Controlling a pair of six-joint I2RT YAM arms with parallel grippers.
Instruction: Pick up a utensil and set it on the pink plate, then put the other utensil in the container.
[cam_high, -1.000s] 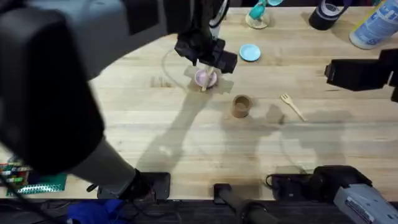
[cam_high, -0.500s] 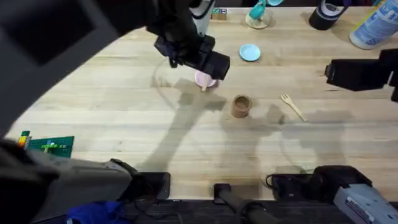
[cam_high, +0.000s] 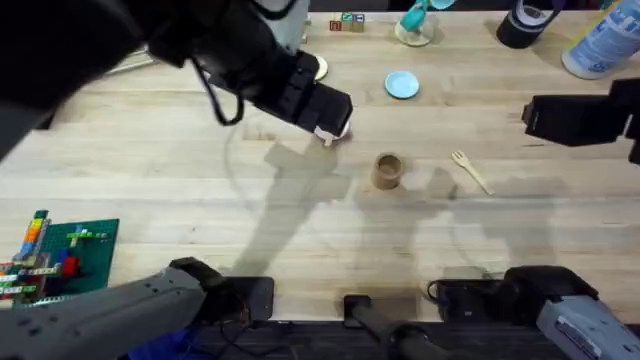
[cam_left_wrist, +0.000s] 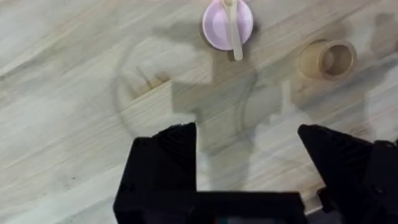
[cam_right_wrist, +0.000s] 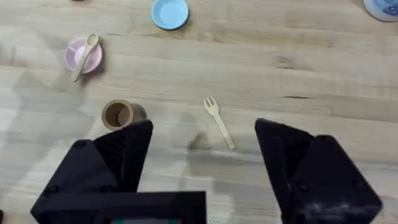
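The spoon (cam_left_wrist: 231, 28) lay across the pink plate (cam_left_wrist: 216, 26), so that step looked finished. The left gripper (cam_left_wrist: 247, 155) hung above, wide open and empty. The fork (cam_right_wrist: 219, 122) lay beside the cup (cam_right_wrist: 118, 114), seemingly for the right gripper (cam_right_wrist: 203, 155), also open and empty.

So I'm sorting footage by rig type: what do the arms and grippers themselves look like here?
Both arms are black and light grey, blocky and matte. The left gripper has two broad, angular black fingers on a black body, and so does the right gripper. In the overhead view a thin dark cable loops beside the left arm's wrist, and the right arm's base has a grey section at the lower right. No markings are legible.
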